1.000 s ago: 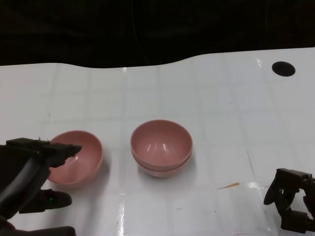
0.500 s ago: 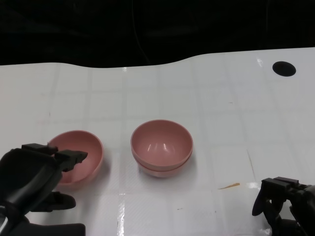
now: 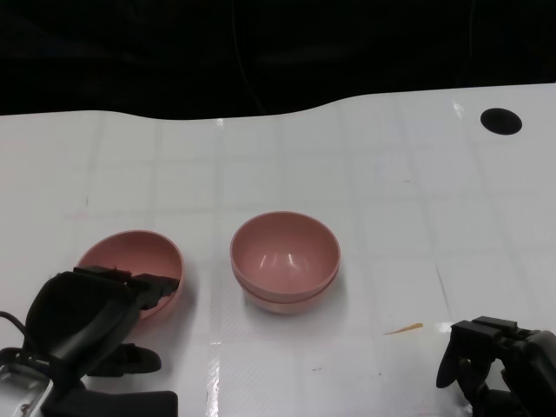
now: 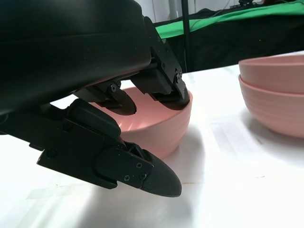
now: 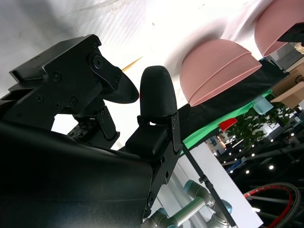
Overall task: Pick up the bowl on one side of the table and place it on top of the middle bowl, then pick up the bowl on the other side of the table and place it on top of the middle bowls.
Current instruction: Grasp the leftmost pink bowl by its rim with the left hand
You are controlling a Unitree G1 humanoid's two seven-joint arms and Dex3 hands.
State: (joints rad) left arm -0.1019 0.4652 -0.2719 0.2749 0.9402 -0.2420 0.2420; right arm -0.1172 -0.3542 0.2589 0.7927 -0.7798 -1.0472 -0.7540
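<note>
Bare white desk [image 3: 391, 208] lies open right of the stacked pink plastic bowls [image 3: 285, 259]. A narrow gap separates them from the single pink bowl [image 3: 139, 261] on the left.

Head view: from above, looking down and forward over the white table [image 3: 365, 165]. Left wrist view: low, close behind the left hand [image 4: 95, 114], level with the tabletop. Right wrist view: rolled over, close. Shared by all: the stacked bowls [image 3: 285, 259] [image 4: 273, 92] [image 5: 216, 71].

The right hand [image 5: 128, 102] filled the frame's left and centre, fingers shut, holding nothing. Two stacked pink bowls [image 5: 216, 71] sat at upper right on the white table [image 5: 71, 19].
</note>
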